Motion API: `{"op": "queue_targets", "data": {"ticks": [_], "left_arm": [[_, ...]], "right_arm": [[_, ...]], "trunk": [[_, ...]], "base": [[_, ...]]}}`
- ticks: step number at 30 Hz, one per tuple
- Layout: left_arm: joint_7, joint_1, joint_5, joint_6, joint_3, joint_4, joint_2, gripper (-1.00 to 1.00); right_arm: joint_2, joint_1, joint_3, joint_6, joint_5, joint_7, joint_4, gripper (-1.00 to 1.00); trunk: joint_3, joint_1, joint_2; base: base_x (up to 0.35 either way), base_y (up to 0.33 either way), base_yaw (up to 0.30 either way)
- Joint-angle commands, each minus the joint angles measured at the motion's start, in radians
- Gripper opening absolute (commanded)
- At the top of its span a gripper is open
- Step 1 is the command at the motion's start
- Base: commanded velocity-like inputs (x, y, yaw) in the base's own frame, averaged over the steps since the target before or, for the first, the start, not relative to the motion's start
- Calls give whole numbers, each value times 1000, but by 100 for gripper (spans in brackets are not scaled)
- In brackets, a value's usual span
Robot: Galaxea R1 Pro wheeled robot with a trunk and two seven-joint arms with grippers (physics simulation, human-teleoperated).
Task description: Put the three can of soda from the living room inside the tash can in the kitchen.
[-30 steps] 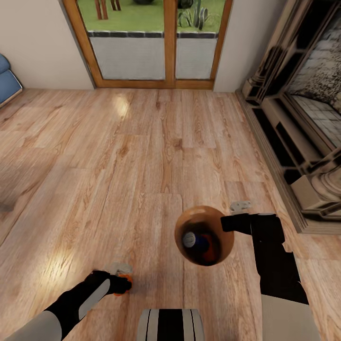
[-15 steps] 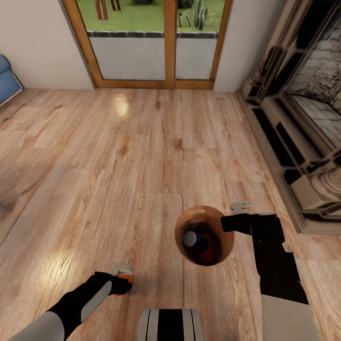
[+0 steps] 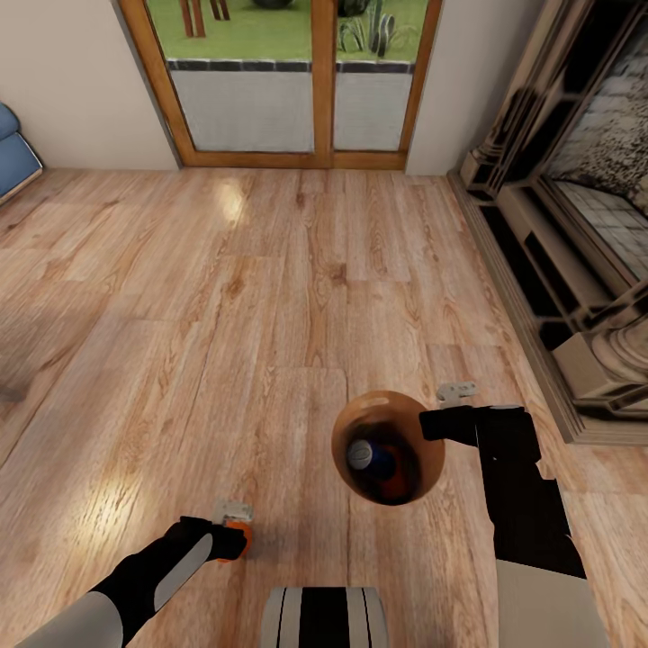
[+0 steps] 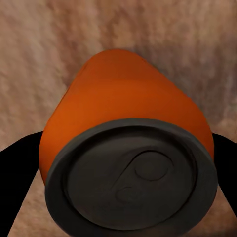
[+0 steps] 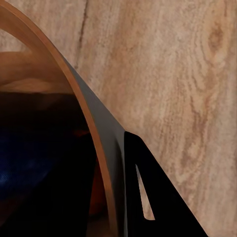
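Gripping orange can (image 4: 129, 163), left hand (image 3: 232, 538); right hand (image 3: 438, 421) pinching bin (image 3: 388, 446) rim; wrist view shows can's grey end.

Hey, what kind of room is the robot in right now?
Most likely a living room: a stone fireplace along the right wall, wood-framed glass doors opening onto a garden, a blue sofa edge at far left, and a wood plank floor.

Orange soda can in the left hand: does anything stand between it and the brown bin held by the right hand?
Nothing visible does. The orange soda can and the round brown coppery bin are apart, with bare wood floor showing between them in the head view.
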Motion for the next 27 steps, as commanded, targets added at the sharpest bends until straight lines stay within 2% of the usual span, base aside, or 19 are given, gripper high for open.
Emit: {"op": "queue_targets", "data": {"ticks": [1,5,8,9,10,13,14,15,16,17,18,19,21,25,27], "left_arm": [[0,0,-3,0,0,0,0,-100],[0,0,-2,0,0,-10,1,-100],[5,1,-2,1,-1,-72,2,-100],[14,1,-3,10,-3,-175,6,-100],[50,2,-1,25,-4,-266,14,-100],[162,13,7,102,-23,-443,26,-100],[180,22,9,120,-28,-490,30,-100],[199,41,12,152,-34,-579,44,-100],[204,48,18,170,-36,-618,55,-100],[207,52,27,186,-37,-652,68,-100],[210,57,65,208,-38,-709,92,-100],[211,58,100,216,-38,-741,106,-100],[211,59,139,238,-38,-775,120,-100],[206,59,152,272,-34,-797,123,-100],[174,59,154,298,-27,-803,121,-100]], "right_arm": [[0,0,0,6,-14,1,0,-100],[0,0,0,6,-14,1,0,-100],[0,0,0,6,-14,1,0,-100],[0,0,0,6,-14,1,0,-100],[0,0,0,6,-14,1,0,-100],[0,0,0,6,-14,1,0,-100],[0,0,0,6,-14,1,0,-100],[-1,0,0,6,-14,1,0,-100],[-1,0,0,6,-14,1,0,-100],[-1,0,0,6,-14,1,0,-100],[-1,0,0,6,-14,1,0,-100],[-1,0,0,6,-14,1,0,-100],[-1,0,0,6,-14,1,0,-100],[-1,0,0,6,-14,1,0,-100],[-1,0,-1,6,-14,1,0,-100]], "trunk": [[0,0,0],[0,0,0],[0,0,0],[0,0,0],[0,0,0],[0,0,0],[0,0,0],[0,0,0],[0,0,0],[0,0,0],[0,0,0],[0,0,0],[0,0,0],[0,0,0],[0,0,0]], "base": [[0,0,0],[0,0,0],[0,0,0],[0,0,0],[0,0,0],[0,0,0],[0,0,0],[0,0,0],[0,0,0],[0,0,0],[0,0,0],[0,0,0],[0,0,0],[0,0,0],[0,0,0]]}}
